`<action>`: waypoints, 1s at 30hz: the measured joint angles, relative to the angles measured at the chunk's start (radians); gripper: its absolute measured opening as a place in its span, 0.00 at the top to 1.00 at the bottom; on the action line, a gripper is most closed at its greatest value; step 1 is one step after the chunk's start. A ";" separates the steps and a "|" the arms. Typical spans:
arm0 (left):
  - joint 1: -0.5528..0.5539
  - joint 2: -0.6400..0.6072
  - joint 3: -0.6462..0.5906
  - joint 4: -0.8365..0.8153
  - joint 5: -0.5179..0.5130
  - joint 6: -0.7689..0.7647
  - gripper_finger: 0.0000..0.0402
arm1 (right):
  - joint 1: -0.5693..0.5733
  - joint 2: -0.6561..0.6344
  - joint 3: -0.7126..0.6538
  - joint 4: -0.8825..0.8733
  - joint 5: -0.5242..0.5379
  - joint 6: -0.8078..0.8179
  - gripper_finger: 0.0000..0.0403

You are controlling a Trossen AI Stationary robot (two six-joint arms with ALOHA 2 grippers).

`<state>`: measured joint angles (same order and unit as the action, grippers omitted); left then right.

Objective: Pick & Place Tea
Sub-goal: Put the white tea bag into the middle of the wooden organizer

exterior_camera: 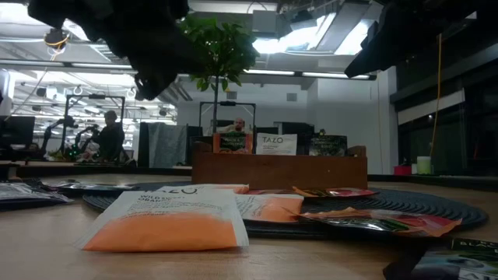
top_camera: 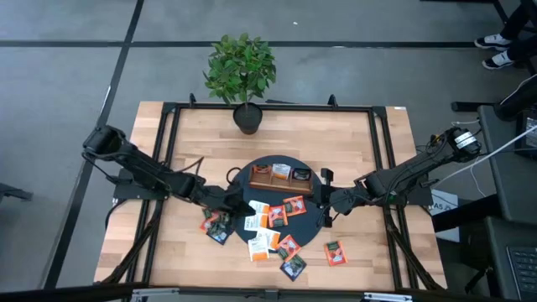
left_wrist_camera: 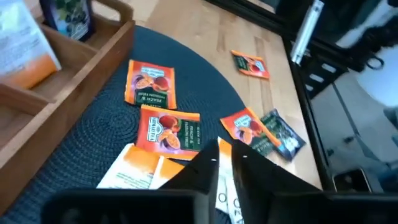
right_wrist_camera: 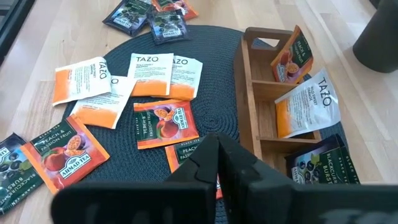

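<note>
A: Well, from the high view, where does the tea stand?

B: Mostly loose. The sachets (top_camera: 270, 228) lie scattered over the dark round mat (top_camera: 277, 200) and spill onto the wooden surface (top_camera: 361, 143); the wooden tray (top_camera: 280, 179) sits at the mat's far side with one packet in each compartment. The left gripper (top_camera: 237, 204) hovers over the mat's left edge, the right gripper (top_camera: 328, 204) over its right edge, so each arm can reach its own half of the pile, I'd judge.

A: And the low view?

B: It shows what overhead hides: the tray's packets stand upright, labels facing out. An orange sachet (exterior_camera: 173, 222) lies flat in front. Both arms are only dark shapes above.

A: Left wrist view?

B: Its jaws show a narrow gap, but I cannot tell whether they are parting or closed; nothing is between them. Orange peach sachets (left_wrist_camera: 165, 127) lie just past them.

A: Right wrist view?

B: Jaws pressed together, empty, above an orange sachet (right_wrist_camera: 165, 122). Here the tray's dividers and leaning packets read clearly.
</note>
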<state>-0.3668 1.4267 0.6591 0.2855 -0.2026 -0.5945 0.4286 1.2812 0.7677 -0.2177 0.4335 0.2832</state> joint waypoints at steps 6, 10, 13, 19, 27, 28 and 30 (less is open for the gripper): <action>-0.012 0.078 0.050 -0.006 0.040 -0.222 0.76 | 0.000 0.000 0.001 -0.002 -0.020 0.000 0.95; -0.044 0.119 0.074 -0.009 0.082 -0.340 0.72 | 0.000 0.000 0.002 -0.003 -0.026 0.000 0.95; -0.080 0.135 0.101 -0.053 0.063 -0.409 0.71 | 0.000 0.000 0.002 -0.003 -0.027 0.000 0.95; -0.160 0.146 0.195 -0.268 -0.022 -0.563 0.74 | 0.000 0.000 0.002 -0.010 -0.031 -0.006 0.95; -0.267 0.165 0.282 -0.382 -0.165 -0.755 0.74 | 0.000 0.001 0.002 -0.048 -0.036 -0.027 0.95; -0.278 0.177 0.289 -0.403 -0.175 -0.784 0.74 | 0.000 0.001 0.002 -0.050 -0.036 -0.028 0.95; -0.290 0.211 0.305 -0.417 -0.184 -0.835 0.74 | 0.000 0.001 0.002 -0.054 -0.036 -0.029 0.95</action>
<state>-0.6564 1.6381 0.9638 -0.1316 -0.3866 -1.4291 0.4286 1.2819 0.7692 -0.2719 0.3977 0.2541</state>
